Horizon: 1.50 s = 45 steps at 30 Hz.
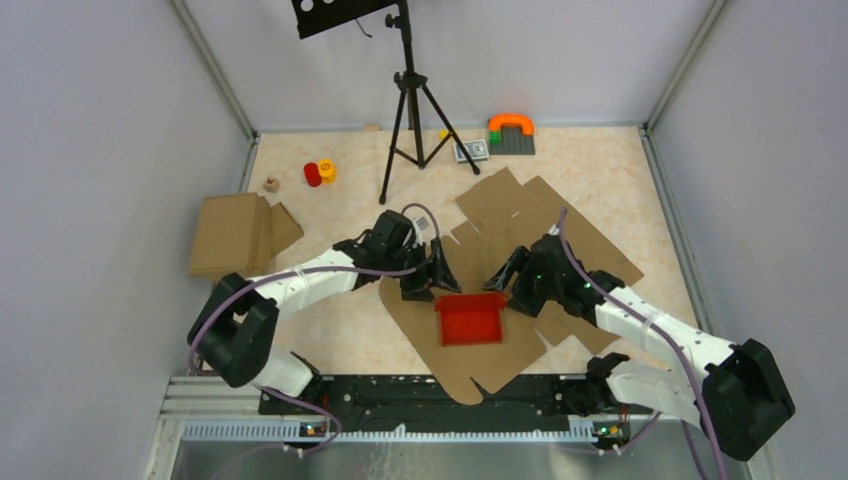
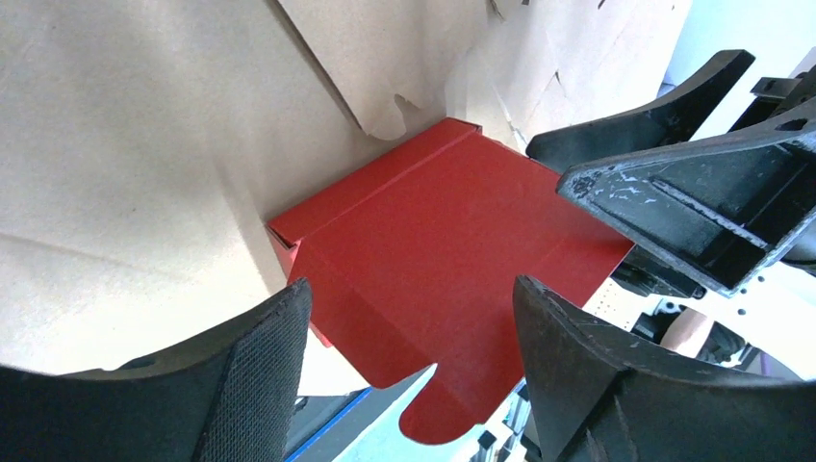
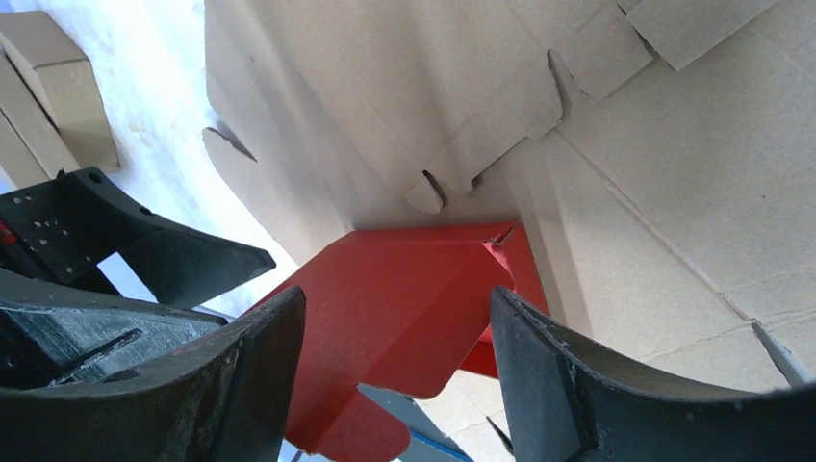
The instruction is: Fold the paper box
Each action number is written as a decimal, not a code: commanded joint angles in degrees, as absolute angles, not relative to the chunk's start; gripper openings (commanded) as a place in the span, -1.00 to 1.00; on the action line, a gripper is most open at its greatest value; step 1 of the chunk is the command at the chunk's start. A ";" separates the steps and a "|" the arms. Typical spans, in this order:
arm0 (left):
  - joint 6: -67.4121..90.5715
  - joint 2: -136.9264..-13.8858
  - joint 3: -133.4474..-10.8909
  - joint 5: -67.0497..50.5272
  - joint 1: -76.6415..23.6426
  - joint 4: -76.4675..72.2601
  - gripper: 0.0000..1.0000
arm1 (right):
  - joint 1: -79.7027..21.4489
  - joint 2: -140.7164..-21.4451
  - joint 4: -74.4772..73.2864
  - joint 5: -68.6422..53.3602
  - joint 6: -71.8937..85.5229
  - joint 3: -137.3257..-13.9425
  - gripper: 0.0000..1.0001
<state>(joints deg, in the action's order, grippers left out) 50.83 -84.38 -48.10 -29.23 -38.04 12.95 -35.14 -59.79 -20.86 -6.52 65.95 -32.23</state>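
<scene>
The paper box is bright red and lies partly folded, open side up, on a brown cardboard cut-out near the table's front. My left gripper hangs at its far left corner and my right gripper at its far right corner. In the left wrist view a red panel with a rounded flap shows beyond the left gripper, which is open with nothing clamped. In the right wrist view the red flap shows past the right gripper, also open.
Large flat brown cardboard cut-outs spread under and behind the box. A folded brown cardboard box lies at the left. A black tripod stands at the back, with small red and yellow toys and grey-orange bricks near the far wall.
</scene>
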 commanded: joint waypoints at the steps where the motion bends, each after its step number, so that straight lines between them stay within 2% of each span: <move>1: 48.57 -81.04 -49.45 -27.17 -38.02 15.53 0.56 | -36.06 -58.13 -20.38 -6.24 67.38 -32.01 0.37; 16: 47.50 -78.75 -45.82 -35.97 -37.53 11.86 0.88 | -36.82 -57.62 -20.03 -6.42 67.94 -31.38 0.37; 24: 48.18 -79.15 -44.22 -38.10 -38.44 7.99 0.88 | -37.17 -57.48 -19.48 -6.43 67.91 -31.52 0.36; 37: 50.56 -81.39 -44.47 -38.70 -39.70 4.30 0.72 | -38.91 -57.91 -18.88 -6.07 69.72 -31.68 0.23; 39: 50.85 -81.64 -44.50 -38.84 -40.08 3.78 0.71 | -39.02 -58.05 -19.00 -5.94 69.81 -31.73 0.28; 41: 50.89 -81.80 -44.52 -38.71 -40.44 3.50 0.72 | -39.02 -58.00 -20.07 -4.95 69.44 -32.24 0.42; 45: 50.06 -81.83 -44.56 -38.54 -40.52 3.96 0.72 | -39.01 -57.10 -27.33 2.24 66.50 -34.97 0.56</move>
